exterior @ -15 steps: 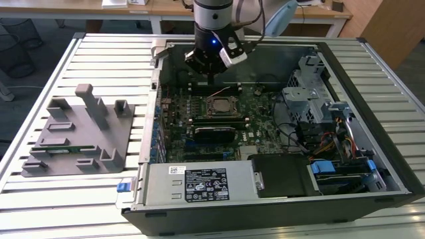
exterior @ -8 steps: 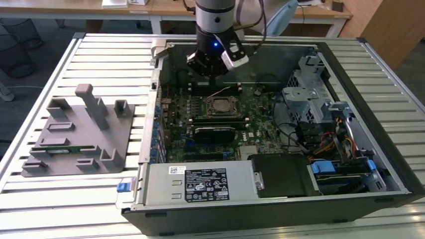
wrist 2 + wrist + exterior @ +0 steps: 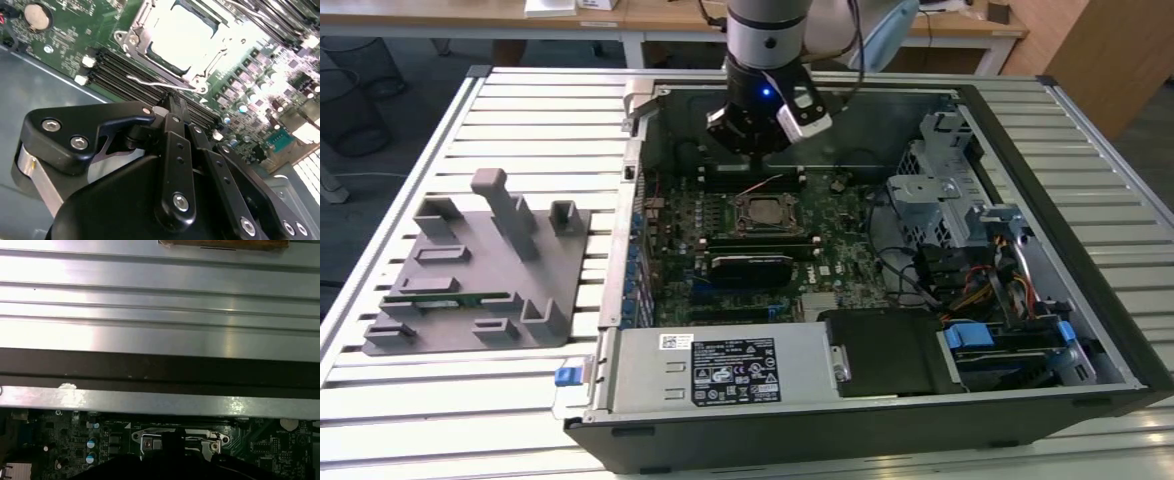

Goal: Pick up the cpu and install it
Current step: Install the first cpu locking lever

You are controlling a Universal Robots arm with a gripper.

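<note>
- The gripper is nearest in the second wrist view, its black linked fingers drawn together to a narrow tip with nothing seen between them
- Its tip hangs over the dark memory slots, just beside the socket and apart from the cpu
- A thin wire lever runs along the socket's edge between the tip and the chip; whether it is latched I cannot tell
- The cpu lies flat inside the metal socket frame, a square chip whose silver top glares almost white under the light
- Around it spreads the green motherboard, with a round coin battery near one edge
- In the exterior view the board lies at the bottom of an open computer case, with a labelled silver power supply along the near side
- The case rests on a pale slatted metal table
- Well apart, toward the exterior view's left, a grey holder stands on the same table with a long green memory stick lying in it
- Beyond the table are light wooden desks and a grey floor
</note>
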